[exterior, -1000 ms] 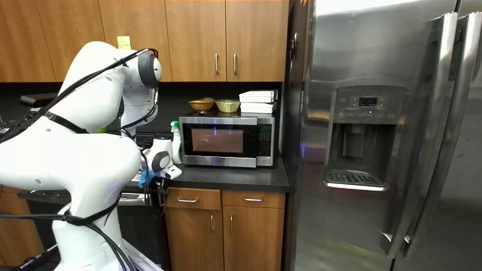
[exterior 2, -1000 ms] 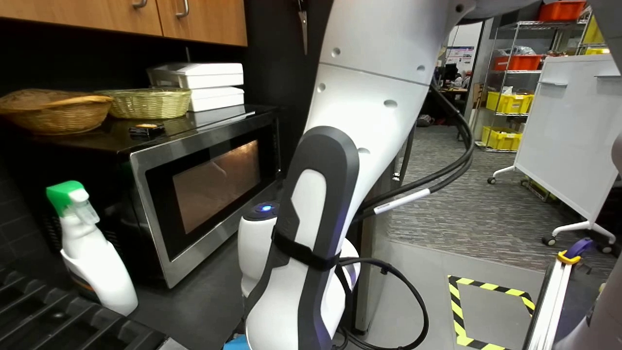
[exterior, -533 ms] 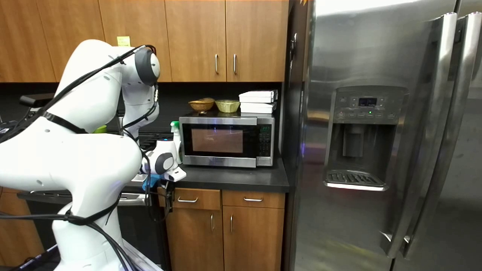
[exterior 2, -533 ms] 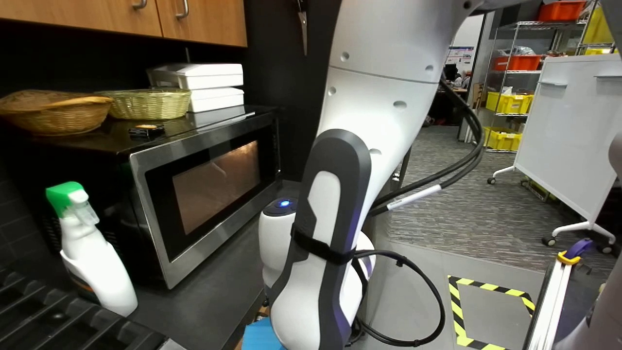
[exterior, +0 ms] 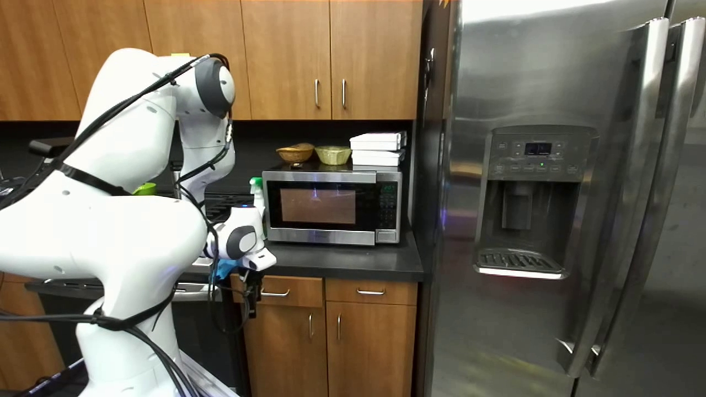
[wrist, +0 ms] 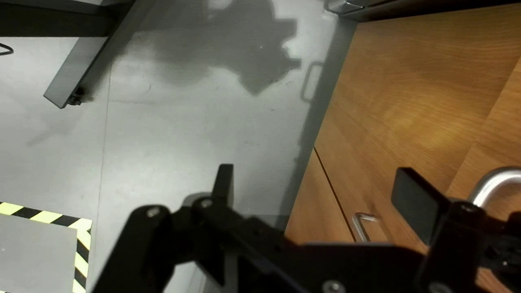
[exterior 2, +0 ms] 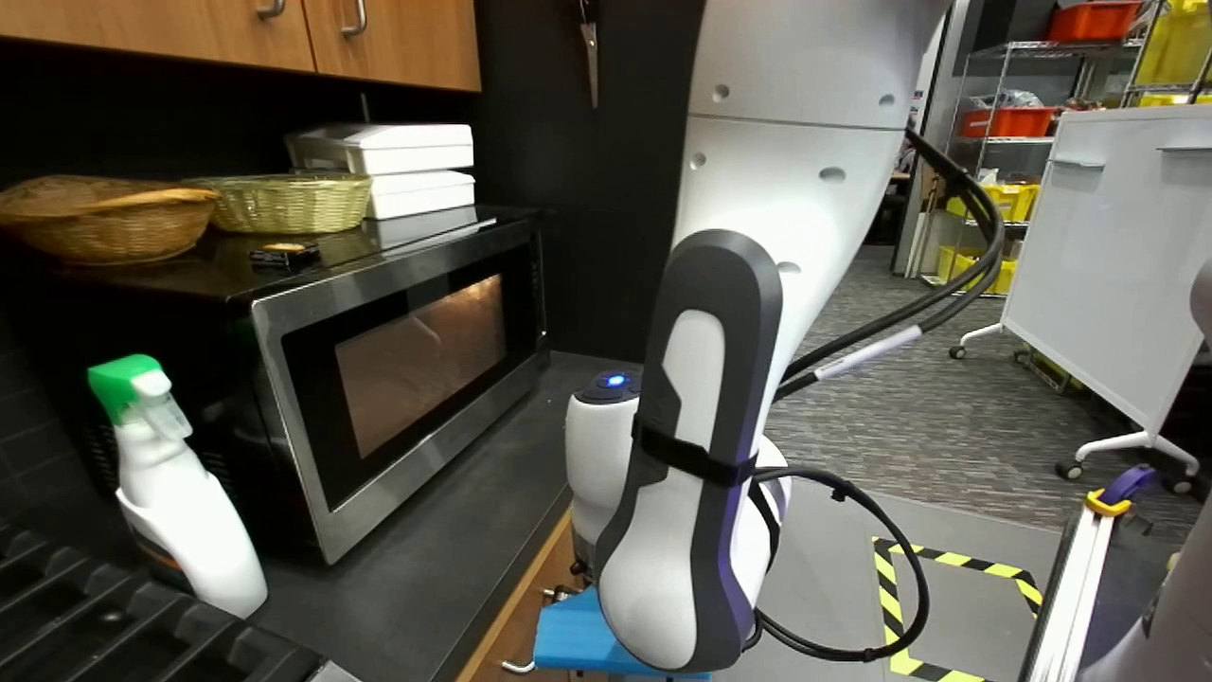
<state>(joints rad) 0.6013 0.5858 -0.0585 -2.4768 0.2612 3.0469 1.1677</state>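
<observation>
My gripper (wrist: 315, 175) stands open in the wrist view, its dark fingers far apart with nothing between them. Close beside the right-hand finger (wrist: 415, 203) is a curved silver drawer handle (wrist: 494, 183); I see no grip on it. Lower down, a cabinet door handle (wrist: 362, 226) shows between the fingers. In an exterior view the gripper (exterior: 252, 300) points down before the counter's front, just left of the drawer handle (exterior: 274, 293). That left drawer (exterior: 303, 286) seems to stand slightly forward of its neighbour. A blue part (exterior 2: 601, 635) sits at my wrist, whose arm hides the fingers there.
A microwave (exterior: 320, 237) stands on the dark counter (exterior: 342, 262), with baskets (exterior 2: 294, 204) and white boxes (exterior 2: 421, 194) on top. Beside it is a spray bottle (exterior 2: 194, 521). A steel refrigerator (exterior: 551, 82) rises at the right. Striped tape (wrist: 83, 244) marks the floor.
The arm has moved rightward in both exterior views, out from the counter. The gripper came into clearer sight, pointing down near the drawer handle. The objects on the counter have not moved.
</observation>
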